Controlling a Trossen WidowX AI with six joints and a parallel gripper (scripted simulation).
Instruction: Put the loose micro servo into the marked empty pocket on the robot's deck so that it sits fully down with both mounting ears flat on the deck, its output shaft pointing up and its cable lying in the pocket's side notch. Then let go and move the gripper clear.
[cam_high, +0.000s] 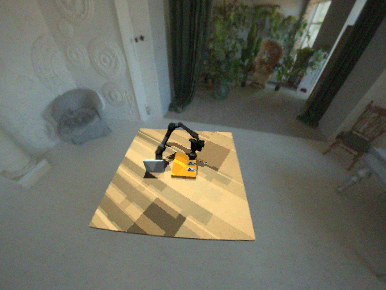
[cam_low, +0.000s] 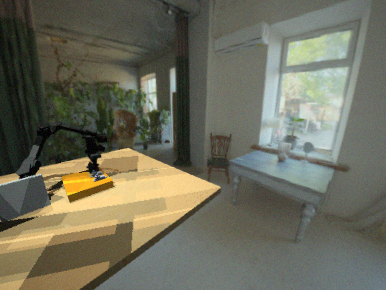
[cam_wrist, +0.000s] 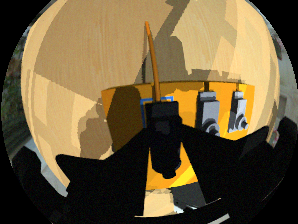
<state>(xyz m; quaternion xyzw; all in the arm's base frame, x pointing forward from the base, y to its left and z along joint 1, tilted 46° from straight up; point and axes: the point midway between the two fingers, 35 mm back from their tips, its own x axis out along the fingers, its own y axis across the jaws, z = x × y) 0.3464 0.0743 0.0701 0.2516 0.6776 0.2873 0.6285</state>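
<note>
Above deck (cam_wrist: 129, 106) edge, end effector (cam_wrist: 164, 156) grips servo (cam_wrist: 164, 137).

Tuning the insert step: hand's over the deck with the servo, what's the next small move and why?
Probably ease straight down: the hand grips the dark micro servo over the orange deck, beside two seated grey servos, its orange cable trailing away, ears not visibly seated.
</note>
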